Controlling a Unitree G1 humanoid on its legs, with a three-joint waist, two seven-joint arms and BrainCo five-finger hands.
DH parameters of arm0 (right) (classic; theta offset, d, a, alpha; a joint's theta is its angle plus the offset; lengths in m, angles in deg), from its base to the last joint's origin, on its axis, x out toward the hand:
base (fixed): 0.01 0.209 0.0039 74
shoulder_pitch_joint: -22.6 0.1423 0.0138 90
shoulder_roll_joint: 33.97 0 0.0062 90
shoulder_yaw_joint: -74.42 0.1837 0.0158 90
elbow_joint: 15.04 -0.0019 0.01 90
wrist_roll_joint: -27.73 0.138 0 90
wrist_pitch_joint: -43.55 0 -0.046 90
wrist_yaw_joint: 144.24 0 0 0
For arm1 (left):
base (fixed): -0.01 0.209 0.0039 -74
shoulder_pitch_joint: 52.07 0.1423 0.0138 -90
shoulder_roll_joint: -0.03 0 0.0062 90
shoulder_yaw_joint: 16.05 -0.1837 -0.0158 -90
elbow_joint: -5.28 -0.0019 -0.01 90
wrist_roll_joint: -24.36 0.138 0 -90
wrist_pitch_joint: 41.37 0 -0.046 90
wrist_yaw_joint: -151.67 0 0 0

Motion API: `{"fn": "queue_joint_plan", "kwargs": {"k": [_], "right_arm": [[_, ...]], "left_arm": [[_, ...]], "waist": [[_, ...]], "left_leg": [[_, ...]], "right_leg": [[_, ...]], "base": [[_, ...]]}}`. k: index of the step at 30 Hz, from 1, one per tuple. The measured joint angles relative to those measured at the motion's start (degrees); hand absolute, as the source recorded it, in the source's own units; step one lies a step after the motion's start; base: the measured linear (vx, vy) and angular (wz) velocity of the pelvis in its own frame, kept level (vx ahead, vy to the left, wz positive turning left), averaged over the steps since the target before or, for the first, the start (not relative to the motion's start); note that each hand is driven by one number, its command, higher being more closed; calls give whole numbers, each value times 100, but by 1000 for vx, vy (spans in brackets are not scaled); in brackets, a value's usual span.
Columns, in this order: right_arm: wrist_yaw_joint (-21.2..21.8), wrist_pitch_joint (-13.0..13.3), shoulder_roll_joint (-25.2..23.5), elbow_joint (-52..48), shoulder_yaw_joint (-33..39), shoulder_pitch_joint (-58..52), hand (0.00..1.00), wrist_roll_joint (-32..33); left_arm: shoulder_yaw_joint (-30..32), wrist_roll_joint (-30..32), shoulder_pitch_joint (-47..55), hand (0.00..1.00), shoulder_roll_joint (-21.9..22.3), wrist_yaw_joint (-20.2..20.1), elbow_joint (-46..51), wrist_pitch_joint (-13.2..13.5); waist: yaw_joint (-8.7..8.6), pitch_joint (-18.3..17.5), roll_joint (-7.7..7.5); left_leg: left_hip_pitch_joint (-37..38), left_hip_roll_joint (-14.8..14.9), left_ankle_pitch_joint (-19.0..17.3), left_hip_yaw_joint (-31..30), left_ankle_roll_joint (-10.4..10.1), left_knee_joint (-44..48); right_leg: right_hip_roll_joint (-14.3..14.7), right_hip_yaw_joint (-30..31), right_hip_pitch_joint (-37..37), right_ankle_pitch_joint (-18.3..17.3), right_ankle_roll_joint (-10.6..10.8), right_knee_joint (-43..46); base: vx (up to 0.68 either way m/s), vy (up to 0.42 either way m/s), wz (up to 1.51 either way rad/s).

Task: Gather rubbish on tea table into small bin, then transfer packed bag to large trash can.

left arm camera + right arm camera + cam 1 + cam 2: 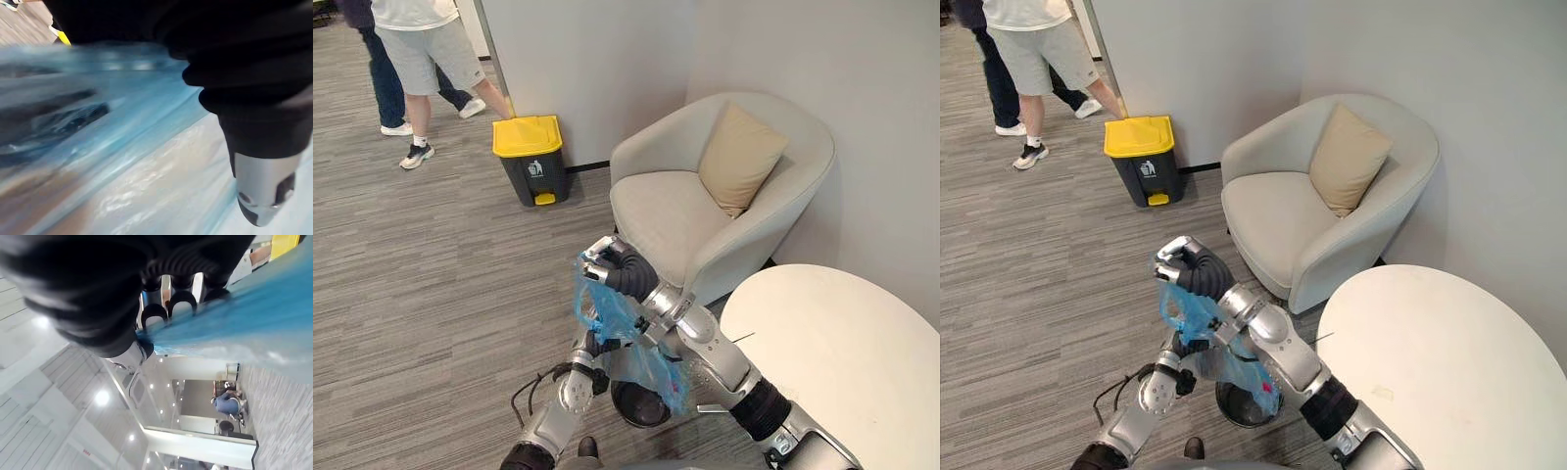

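Right eye view: right hand [1190,264] raised, fingers curled tight round top of blue bag [1193,311], which hangs below it. Left hand [588,345] lower, against bag's side; can't tell its grip. Small black bin [1244,403] under bag. Yellow-lidded trash can [1141,157] well beyond right hand, by wall.
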Motion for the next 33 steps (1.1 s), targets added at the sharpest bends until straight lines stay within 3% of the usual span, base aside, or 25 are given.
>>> {"fn": "queue_joint_plan", "kwargs": {"k": [12, 13, 21, 33], "right_arm": [[29, -69, -13, 237, -901, 496, 100, 74], [23, -93, -13, 326, -928, 545, 100, 66], [-151, -163, -12, 585, -1163, 687, 100, -79], [-184, -154, -116, 744, -1144, 701, 100, -242]], "left_arm": [[-425, -4, -299, 0, -8, 108, -185, 3], [-523, -4, -381, 100, 11, 103, -259, -2], [-998, -45, -647, 100, 15, 127, -470, -6], [-1045, -362, -715, 100, 22, 106, -471, -18]], "waist": [[16, -24, 41], [18, -33, 55], [24, -63, 104], [12, -59, 127]], "left_leg": [[13, 0, 1, -14, -1, 1], [10, 0, 1, -15, -1, 2], [0, 1, 5, -34, -4, 4], [-4, 1, 5, -33, -4, 4]], "right_leg": [[11, -20, 55, 31, -34, -88], [12, -22, 55, 32, -36, -90], [15, -38, 58, 33, -36, -94], [16, -36, 54, 33, -37, -95]], "base": [[0, 0, 0], [0, 0, 0], [0, 0, 0], [0, 0, 0]]}}
